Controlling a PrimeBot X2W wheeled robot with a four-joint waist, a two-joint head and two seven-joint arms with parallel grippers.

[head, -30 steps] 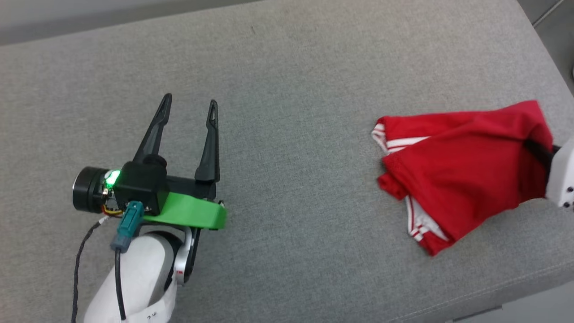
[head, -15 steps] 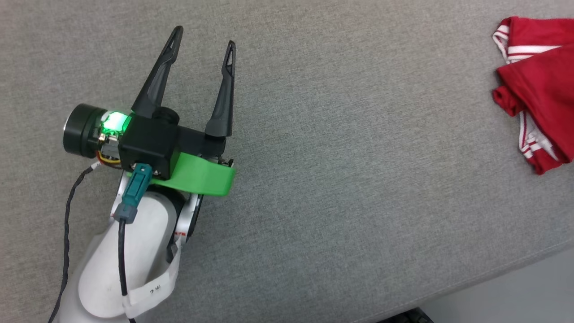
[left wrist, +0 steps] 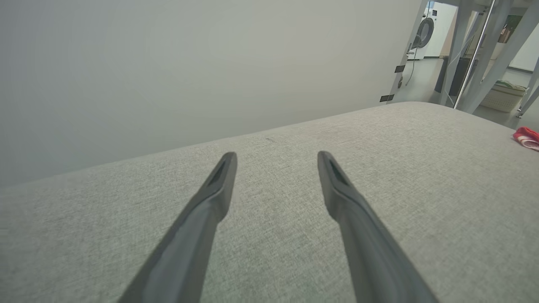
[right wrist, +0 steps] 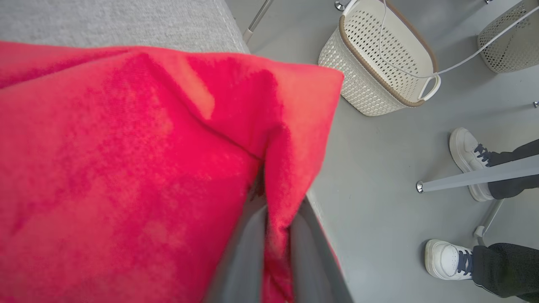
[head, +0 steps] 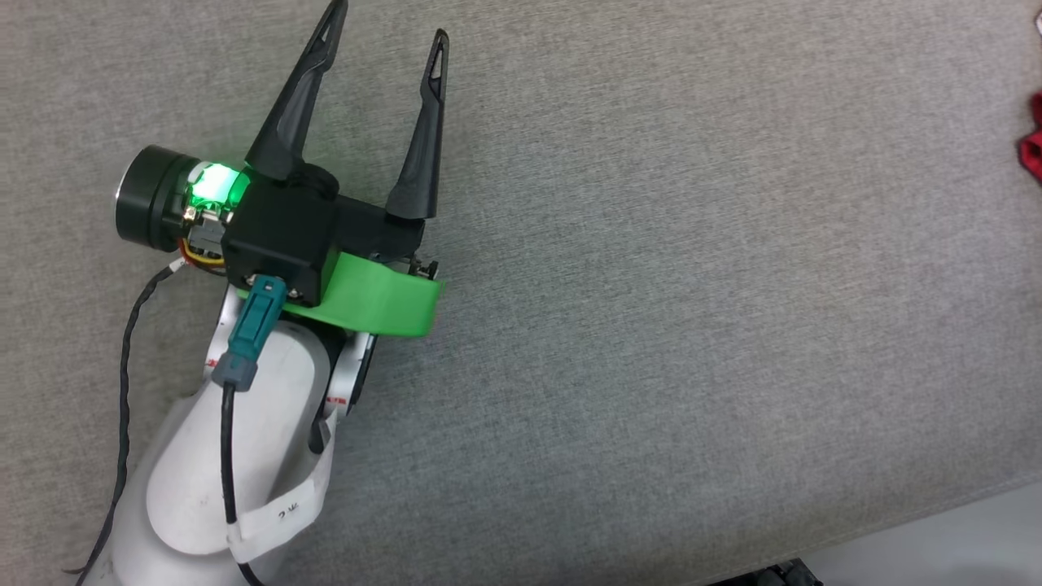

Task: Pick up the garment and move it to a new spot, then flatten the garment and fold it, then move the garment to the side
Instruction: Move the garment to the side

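Head camera has swung left, so the shirt (head: 1032, 155) now peeks in at the far right. Right gripper (right wrist: 276, 214) pinches it tight. Left gripper (head: 387, 22) is spread wide, holding nothing. Looks like the shirt is being carried to its new spot.

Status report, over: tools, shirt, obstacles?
Left tool open, empty, over grey cushion. Right tool shut on red shirt. Basket, person's shoes on floor nearby.
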